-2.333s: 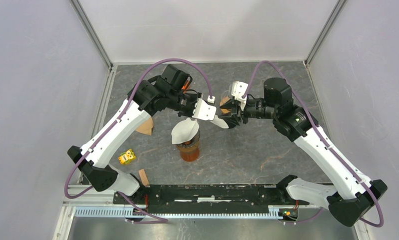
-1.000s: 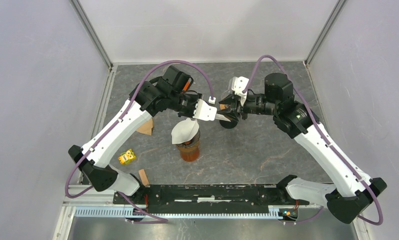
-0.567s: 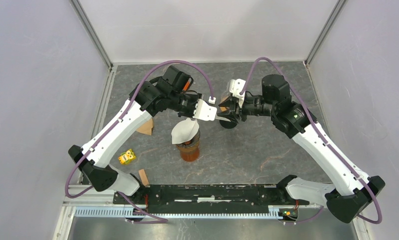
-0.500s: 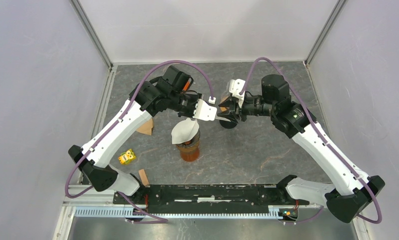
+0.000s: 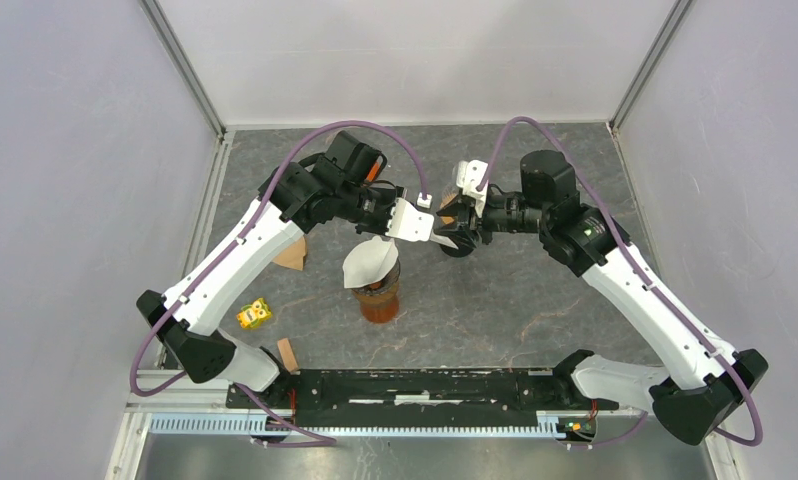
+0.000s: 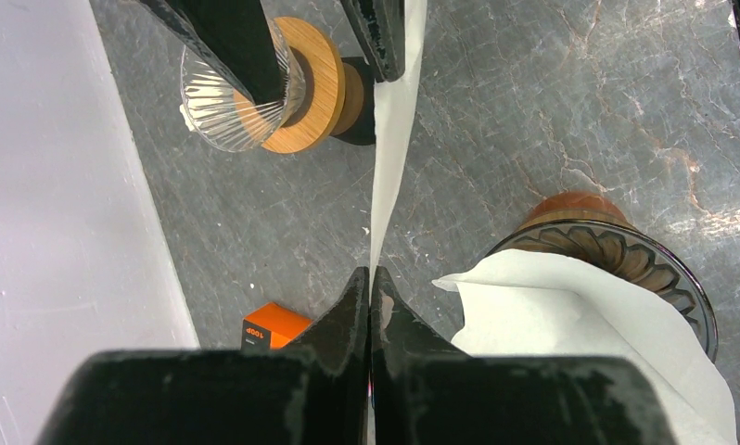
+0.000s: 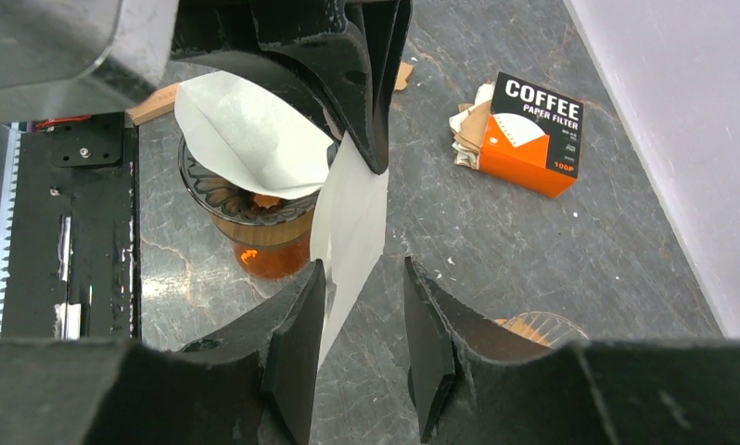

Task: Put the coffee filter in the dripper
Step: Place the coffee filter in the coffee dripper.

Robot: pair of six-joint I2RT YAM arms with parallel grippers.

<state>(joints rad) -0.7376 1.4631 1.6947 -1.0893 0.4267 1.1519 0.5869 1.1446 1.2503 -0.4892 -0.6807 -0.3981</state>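
Note:
My left gripper (image 6: 370, 272) is shut on a flat white coffee filter (image 6: 389, 158), which I see edge-on as it sticks out ahead of the jaws. The filter's free end (image 7: 348, 232) hangs between the fingers of my right gripper (image 7: 363, 269), close to one pad. That gripper is open, with a clear gap on the other side. In the top view the two grippers meet tip to tip, left gripper (image 5: 435, 236), right gripper (image 5: 451, 228). A glass dripper (image 5: 377, 283) sits on an amber carafe with another white filter (image 5: 368, 262) in it.
A second clear dripper with a wooden collar (image 6: 255, 88) stands on the table just under the right gripper. An orange and black coffee filter box (image 7: 533, 134) lies by the back wall. A small yellow object (image 5: 254, 314) and wooden pieces (image 5: 288, 353) sit near the left arm's base.
My right gripper has barely moved, and its open fingers still stand around the held filter's end. The left arm has stayed still.

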